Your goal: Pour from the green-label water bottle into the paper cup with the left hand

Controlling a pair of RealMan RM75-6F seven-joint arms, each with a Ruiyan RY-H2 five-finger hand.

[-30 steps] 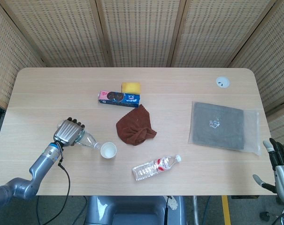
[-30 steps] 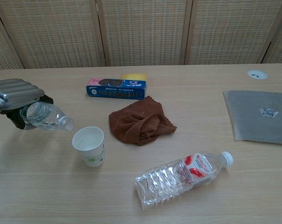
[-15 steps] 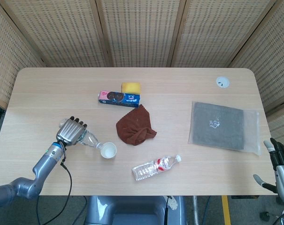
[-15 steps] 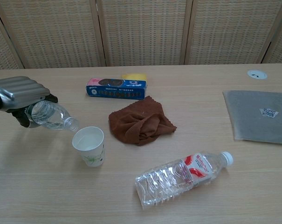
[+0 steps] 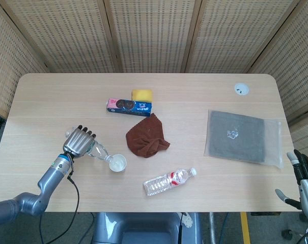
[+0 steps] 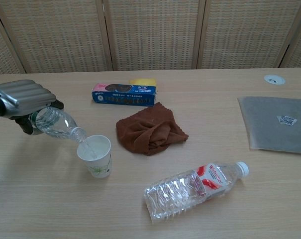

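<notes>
My left hand (image 5: 78, 141) (image 6: 22, 99) grips a clear water bottle (image 5: 99, 151) (image 6: 58, 124) around its body, covering the label. The bottle is tilted neck-down to the right, its open mouth just over the rim of the white paper cup (image 5: 118, 163) (image 6: 95, 156). A thin stream of water runs from the mouth into the cup. The cup stands upright on the table (image 5: 52, 101), left of centre. My right hand (image 5: 305, 178) hangs off the table's right edge, fingers apart, holding nothing; it shows only in the head view.
A red-label water bottle (image 5: 169, 181) (image 6: 195, 188) lies on its side near the front edge. A brown cloth (image 5: 146, 136) (image 6: 149, 128) is crumpled right of the cup. Behind it are a blue cookie box (image 5: 129, 106) (image 6: 123, 94) and yellow sponge (image 5: 141, 94). A grey bagged item (image 5: 243, 136) lies right.
My left hand has tipped the bottle further down and brought its mouth right to the cup's rim. Water now runs into the cup. The right hand has not moved.
</notes>
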